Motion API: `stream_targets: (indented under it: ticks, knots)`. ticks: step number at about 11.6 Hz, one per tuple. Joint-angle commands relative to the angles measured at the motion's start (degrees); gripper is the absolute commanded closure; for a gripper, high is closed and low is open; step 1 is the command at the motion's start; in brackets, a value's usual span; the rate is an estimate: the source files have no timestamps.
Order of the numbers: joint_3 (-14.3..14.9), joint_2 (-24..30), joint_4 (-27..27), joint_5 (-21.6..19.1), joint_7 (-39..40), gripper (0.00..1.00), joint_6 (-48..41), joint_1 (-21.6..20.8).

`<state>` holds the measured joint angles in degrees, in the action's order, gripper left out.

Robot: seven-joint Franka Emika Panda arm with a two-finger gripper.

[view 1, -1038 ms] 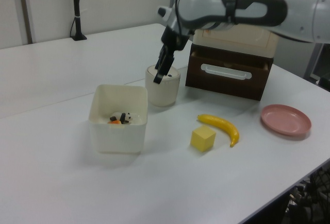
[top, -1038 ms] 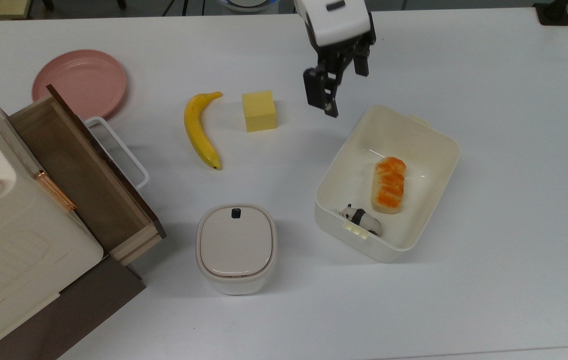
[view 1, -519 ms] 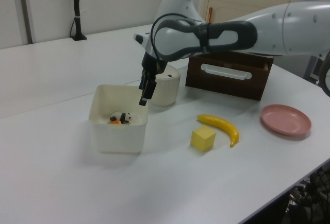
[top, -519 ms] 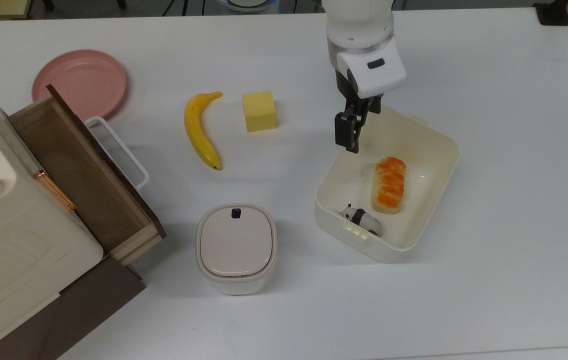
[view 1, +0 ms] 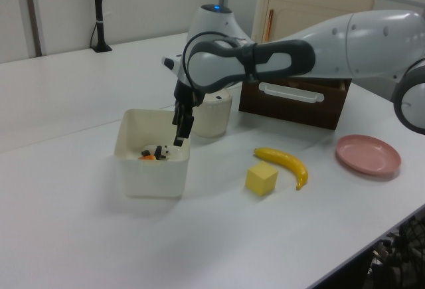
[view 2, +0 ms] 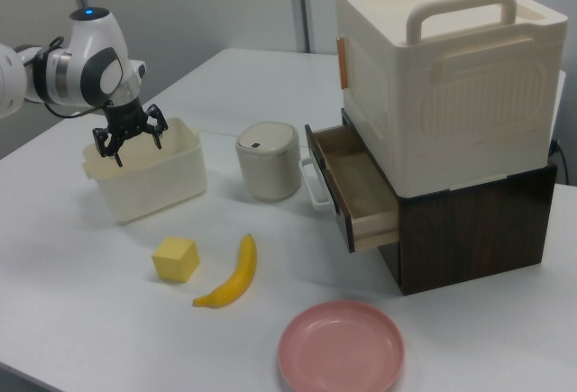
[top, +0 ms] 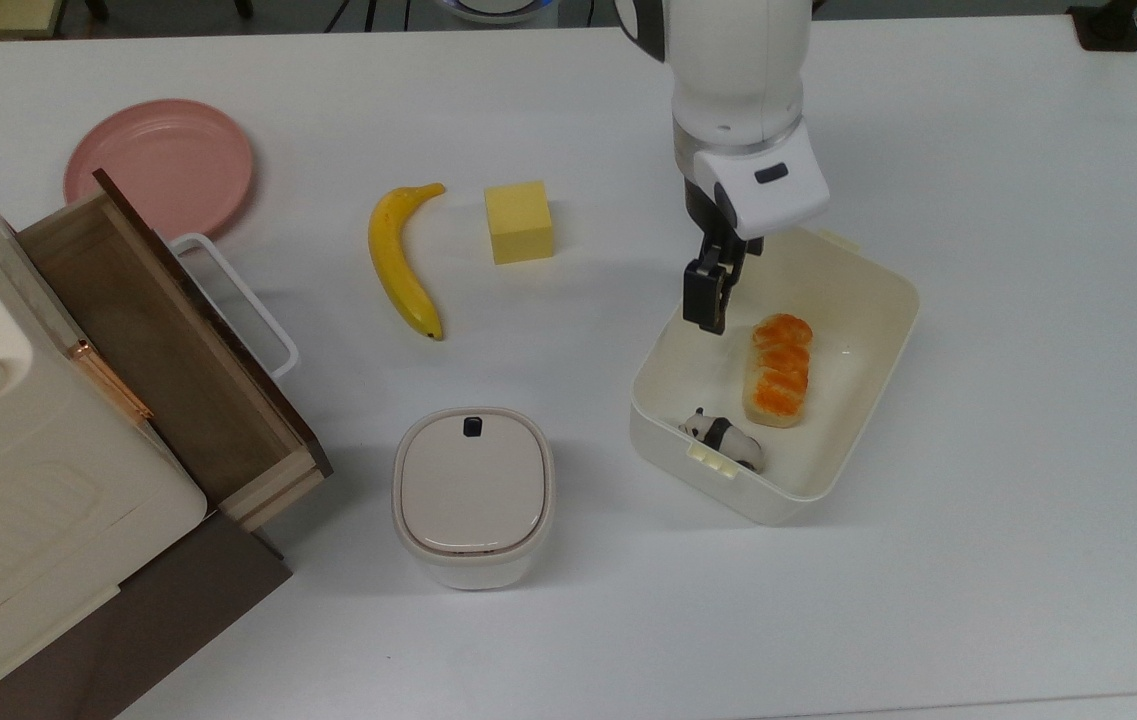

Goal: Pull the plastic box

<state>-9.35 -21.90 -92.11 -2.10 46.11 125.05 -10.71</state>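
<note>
The wide white table (top: 978, 600) carries everything; behind it stand grey wall panels and a black pole on a base (view 1: 99, 16). No readable writing shows. The large cream-white rectangular plastic box (top: 863, 400) sits toward the top view's right edge of the table. The black two-finger gripper (view 2: 132, 142) hangs over its rim, fingers apart.
</note>
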Motion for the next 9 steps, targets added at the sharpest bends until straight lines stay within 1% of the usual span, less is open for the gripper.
stream_targets:
  ticks: [1,4,5,6,7,8,9]
  knots:
    - [0.12,-1.74,0.79,2.79,0.38,0.00,1.86,-1.15]
    - [0.64,-1.57,0.44,3.06,0.38,0.00,1.68,-1.59]
    - [1.60,-1.40,0.01,3.06,0.30,0.00,1.60,-2.64]
    - [2.57,-1.05,-0.61,2.98,0.30,0.00,1.33,-2.82]
    - [4.06,-0.52,-1.05,3.06,0.38,0.00,1.25,-4.04]
    - [6.16,-0.17,-1.66,2.98,0.30,0.00,1.24,-5.53]
    - [6.53,-0.08,-2.02,2.98,0.30,0.00,1.16,-5.72]
